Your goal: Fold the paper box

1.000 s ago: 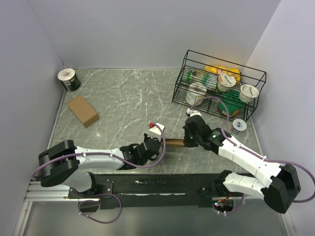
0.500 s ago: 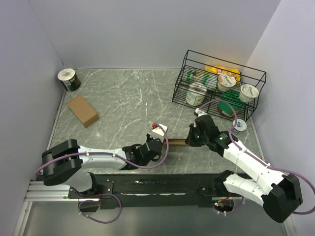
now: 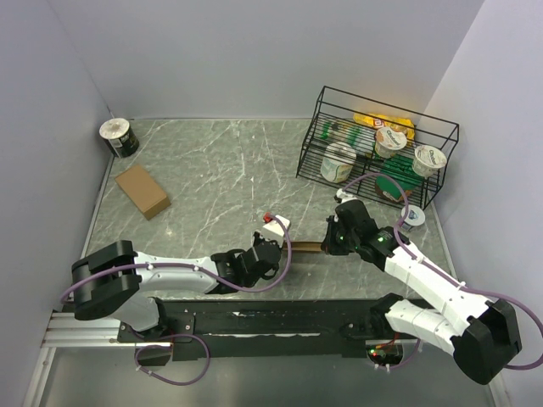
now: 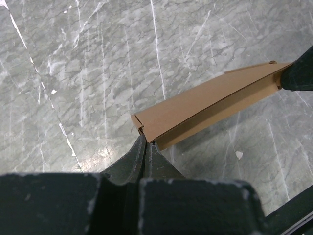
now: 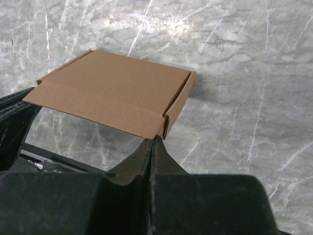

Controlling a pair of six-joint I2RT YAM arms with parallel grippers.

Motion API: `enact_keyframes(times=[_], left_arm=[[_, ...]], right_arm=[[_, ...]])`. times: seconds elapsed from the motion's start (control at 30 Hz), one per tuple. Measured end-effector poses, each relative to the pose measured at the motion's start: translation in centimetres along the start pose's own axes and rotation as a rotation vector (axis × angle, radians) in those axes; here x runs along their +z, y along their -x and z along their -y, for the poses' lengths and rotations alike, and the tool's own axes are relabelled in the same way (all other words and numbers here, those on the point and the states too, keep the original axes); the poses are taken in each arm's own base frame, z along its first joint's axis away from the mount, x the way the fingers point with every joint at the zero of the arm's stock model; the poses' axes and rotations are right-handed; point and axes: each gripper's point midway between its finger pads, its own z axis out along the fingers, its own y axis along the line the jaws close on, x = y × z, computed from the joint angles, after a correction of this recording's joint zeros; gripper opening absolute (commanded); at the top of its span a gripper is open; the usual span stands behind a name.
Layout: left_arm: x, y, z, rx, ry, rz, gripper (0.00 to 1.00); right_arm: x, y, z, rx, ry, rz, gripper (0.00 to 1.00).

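Right hand (image 5: 155, 139) has shifted slightly to the right since a second ago, and left hand (image 4: 145, 142) followed a bit. Each hand is pinched fully shut on a corner of the paper box (image 4: 205, 105), at opposite ends. So the flat box spans the gap between them, with its shadow on the table (image 3: 212, 170). Well beyond the left hand lies another brown box (image 3: 142, 191).
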Motion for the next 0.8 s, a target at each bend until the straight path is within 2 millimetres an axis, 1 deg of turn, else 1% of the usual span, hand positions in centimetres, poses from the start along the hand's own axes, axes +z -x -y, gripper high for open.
enact_keyframes(times=[0.17,0.47,0.8], left_arm=[[-0.08,-0.06,0.11,0.001,-0.008,-0.005,0.01],[-0.09,-0.08,0.26,-0.001,-0.020,-0.010,0.01],[0.32,0.18,0.05,-0.002,-0.044,-0.026,0.01]], right_arm=[[0.13,0.02,0.12,-0.006,-0.005,0.002,0.00],[0.96,-0.06,0.57,-0.006,-0.033,-0.006,0.00],[0.59,0.23,0.93,-0.045,-0.068,-0.025,0.00]])
